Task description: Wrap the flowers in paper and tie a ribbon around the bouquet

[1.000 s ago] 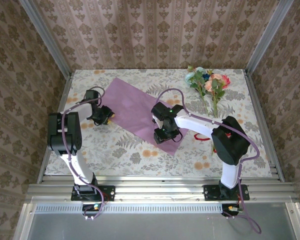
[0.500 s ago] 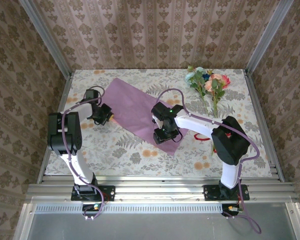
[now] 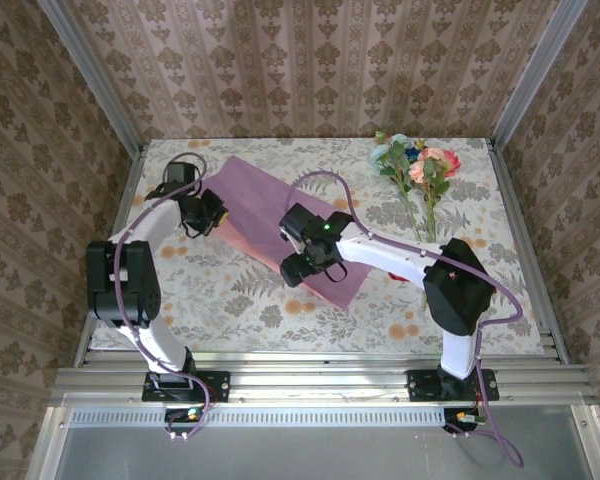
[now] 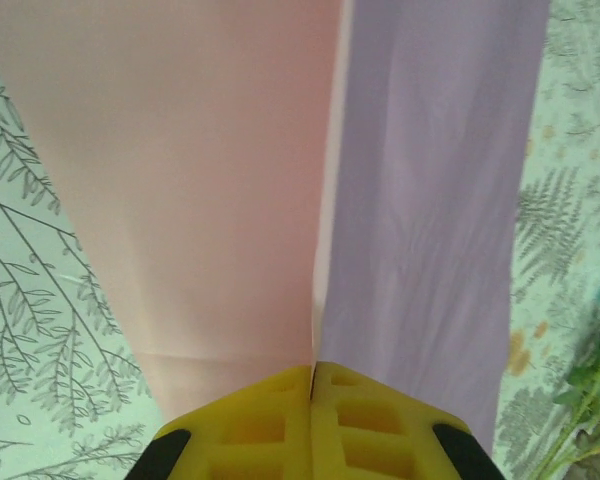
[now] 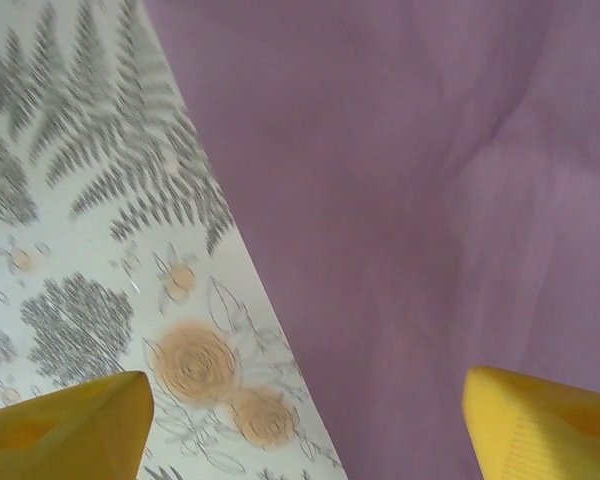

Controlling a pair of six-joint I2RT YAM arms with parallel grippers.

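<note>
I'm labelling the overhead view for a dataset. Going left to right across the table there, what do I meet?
The left gripper → the paper, whose left edge it pinches → the flowers, far right.

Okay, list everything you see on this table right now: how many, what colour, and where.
paper: one sheet, lilac with a pink reverse, left of centre, left edge raised
flowers: one bunch, pink, peach, blue and teal with green stems, far right of the table
ribbon: one, red, a bit peeking out beside the right arm
tablecloth: one, pale with a floral print, covering the table
left fingers: two, yellow, shut on the paper's edge
right fingers: two, yellow, open above the paper's near edge
</note>
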